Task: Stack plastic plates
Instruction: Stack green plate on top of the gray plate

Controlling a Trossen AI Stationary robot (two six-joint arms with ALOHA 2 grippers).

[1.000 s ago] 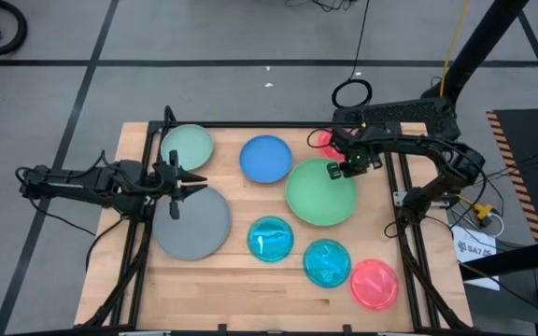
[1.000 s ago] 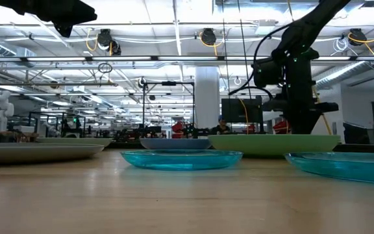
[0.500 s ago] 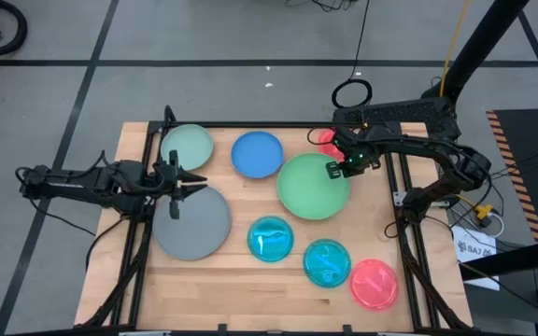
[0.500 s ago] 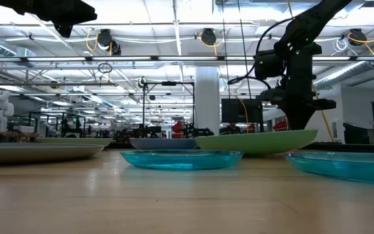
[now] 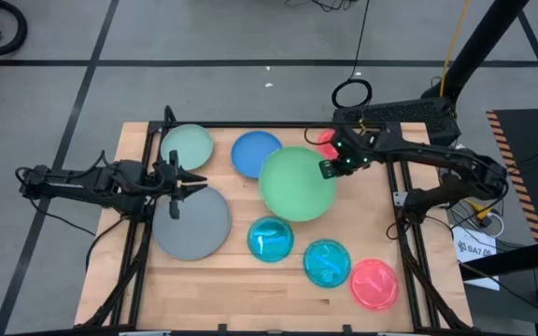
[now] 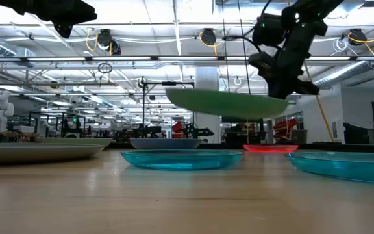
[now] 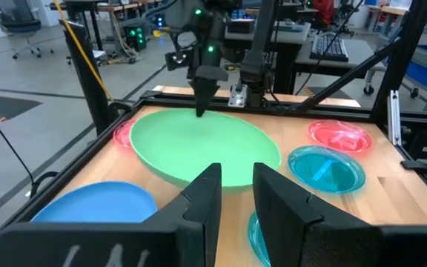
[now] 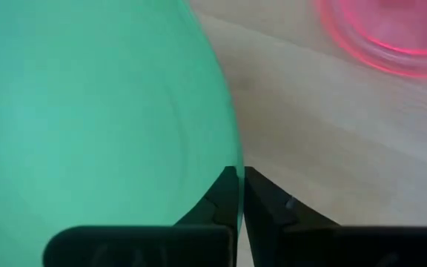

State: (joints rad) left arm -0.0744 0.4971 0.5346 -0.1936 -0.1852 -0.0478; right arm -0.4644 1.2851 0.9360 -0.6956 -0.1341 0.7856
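right gripper (image 5: 331, 169) jaws clamped on large green plate (image 5: 295, 184) rim | plate now lifted off counter (image 5: 236, 280), moved leftward | left gripper (image 5: 197, 184) narrow, empty | grey plate (image 5: 192, 224) likely destination

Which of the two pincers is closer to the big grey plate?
Left. The left pincer hangs high above the grey plate's far edge. The right pincer is across the table, shut on the rim of the green plate, which it holds up.

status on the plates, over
Right tool shut on green plate rim, plate lifted clear of the table. Left tool idle above grey plate. Blue plate partly under the green one, cyan plates close below.
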